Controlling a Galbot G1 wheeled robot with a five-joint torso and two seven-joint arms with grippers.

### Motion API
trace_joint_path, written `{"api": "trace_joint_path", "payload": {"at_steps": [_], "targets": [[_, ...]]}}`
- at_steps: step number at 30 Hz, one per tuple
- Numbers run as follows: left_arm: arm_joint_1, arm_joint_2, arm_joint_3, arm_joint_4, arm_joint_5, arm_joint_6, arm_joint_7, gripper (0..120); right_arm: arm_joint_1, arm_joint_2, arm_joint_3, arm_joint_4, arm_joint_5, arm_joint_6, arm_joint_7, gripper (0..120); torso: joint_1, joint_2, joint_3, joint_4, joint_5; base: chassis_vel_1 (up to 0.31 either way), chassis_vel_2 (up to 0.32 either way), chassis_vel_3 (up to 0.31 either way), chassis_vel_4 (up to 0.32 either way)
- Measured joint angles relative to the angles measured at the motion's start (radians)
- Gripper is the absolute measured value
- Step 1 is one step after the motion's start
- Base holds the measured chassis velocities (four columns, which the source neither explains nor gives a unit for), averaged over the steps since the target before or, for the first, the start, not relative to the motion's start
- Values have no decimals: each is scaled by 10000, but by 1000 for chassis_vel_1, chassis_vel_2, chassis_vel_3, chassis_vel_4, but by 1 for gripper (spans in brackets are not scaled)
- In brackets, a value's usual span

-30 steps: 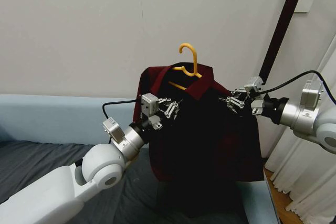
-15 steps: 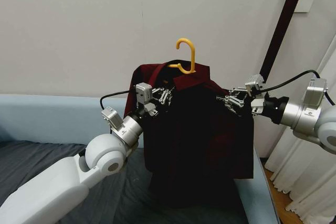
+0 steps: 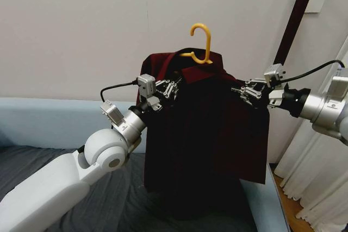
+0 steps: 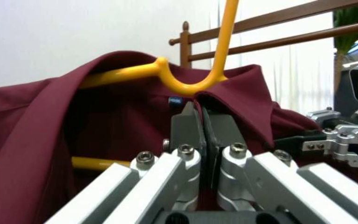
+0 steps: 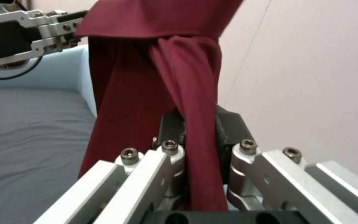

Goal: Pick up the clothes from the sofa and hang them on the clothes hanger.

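I'd lift both sides level, I judge, so the dark red shirt (image 3: 206, 139), mid-frame above the sofa (image 3: 49, 120) at lower left, doesn't tip its yellow hanger (image 3: 202, 42) short of the rack post (image 3: 295, 17), upper right. My left gripper (image 3: 167, 88) is clamped on cloth just below the collar; my right gripper (image 3: 249, 92), centre right, pinches the bunched shoulder.

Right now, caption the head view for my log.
A maroon shirt on a yellow hanger, held above the sofa with left jaws and right jaws shut on it.
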Motion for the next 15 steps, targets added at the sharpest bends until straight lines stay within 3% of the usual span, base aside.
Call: {"api": "trace_joint_path", "payload": {"at_steps": [8,15], "targets": [[-927,-197,729,251,-120,-107,82,0,803,-718,17,255,375,-734,61,7,0,2,0,-2,0,0,0,0,0],[-1046,-284,868,255,-111,-145,126,0,1021,-828,82,294,464,-1049,-8,7,0,2,0,1,0,0,0,0,0]]}}
